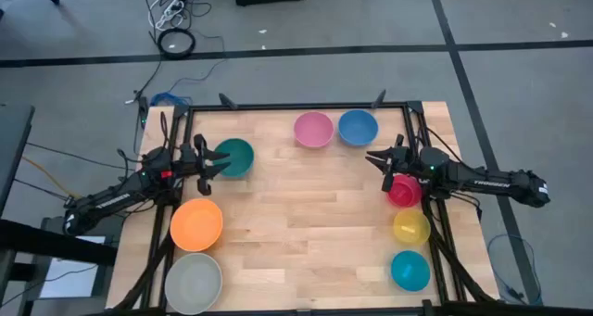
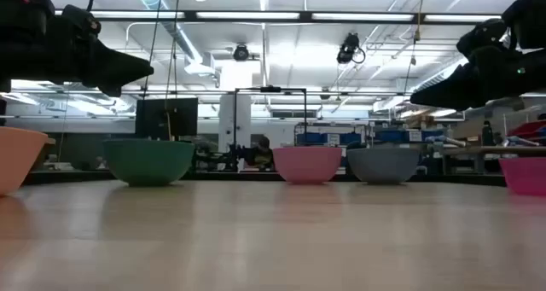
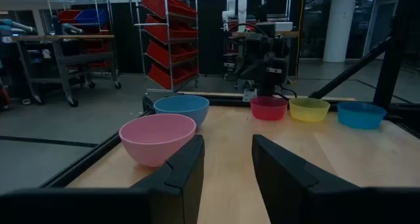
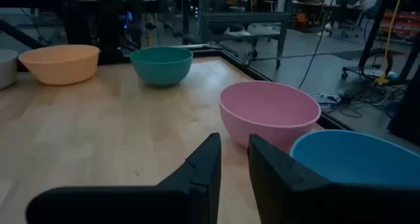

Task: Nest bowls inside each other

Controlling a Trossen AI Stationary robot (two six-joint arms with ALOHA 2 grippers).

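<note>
My left gripper hangs above the table at the near rim of the green bowl, fingers parted with bare wood showing between them, nothing held. My right gripper hovers on the far side of the table, just past the red bowl, its fingers a narrow gap apart and empty too.

Working outward from the left one: the orange bowl sits beside my arm, and the grey-white bowl beyond it at the table's corner. Out from the right one: the yellow bowl touches or nearly touches the red, then the cyan bowl comes last in that row. Across the top edge the pink bowl and the blue bowl stand side by side, close together.

So that's eight bowls, every one upright and on its own on the table. As I judge it, no nesting is done yet and the whole stack is left to build. The green looks like my nearest pick on the left, the red on the right.
</note>
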